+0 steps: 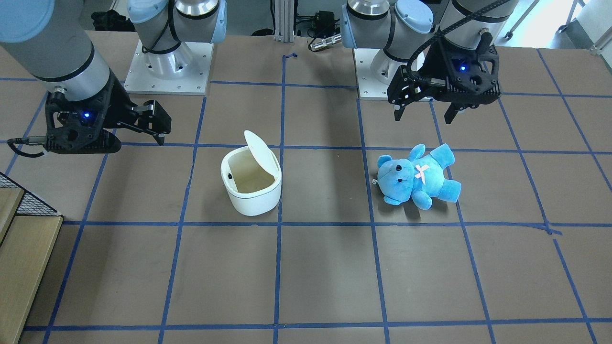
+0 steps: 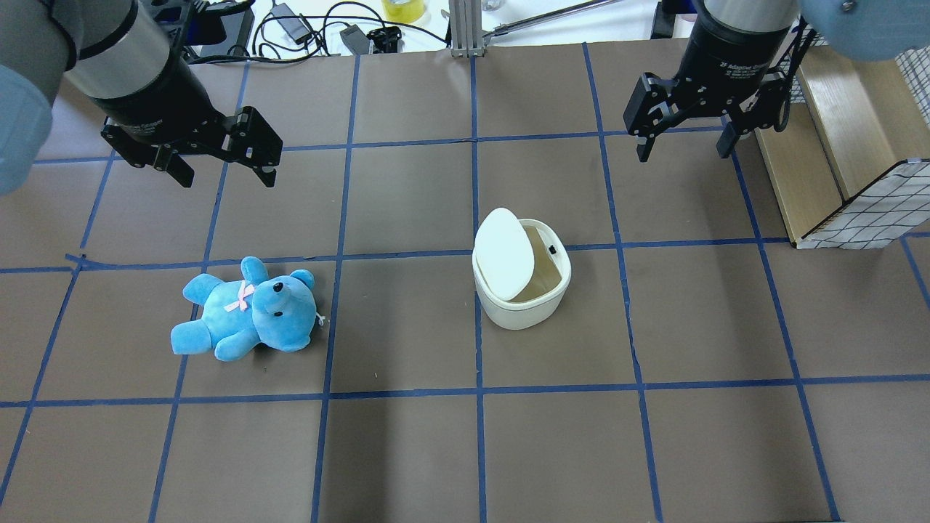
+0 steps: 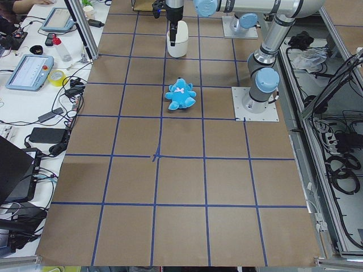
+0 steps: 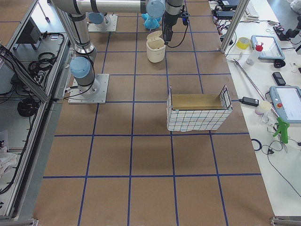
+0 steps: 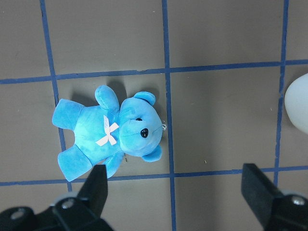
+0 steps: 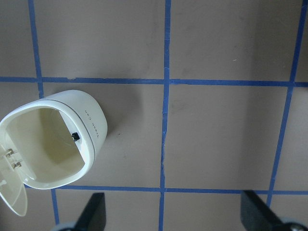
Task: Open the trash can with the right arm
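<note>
The trash can (image 2: pixel 519 311) stood upright near the middle of the brown table (image 2: pixel 407 450), on a blue tape grid line, with its flat lid (image 2: pixel 503 254) tipped up on the side nearer the teddy bear (image 2: pixel 247 312) and its pale inside showing. In the right wrist view the can (image 6: pixel 48 139) sat at the lower left with a small black catch (image 6: pixel 75 136) on its inner wall. The right gripper (image 2: pixel 683 149) hovered above the table, well apart from the can, out past it and toward the wire-sided basket (image 2: pixel 864 211). Its 2 fingers (image 6: pixel 94 211) were spread wide and held nothing. The left gripper (image 2: pixel 227 178) hung over the other half of the table, just beyond the bear, also spread wide and holding nothing. The blue bear lay on its back with a pink bow on its chest, its head toward the can, and touched neither gripper nor the can.
</note>
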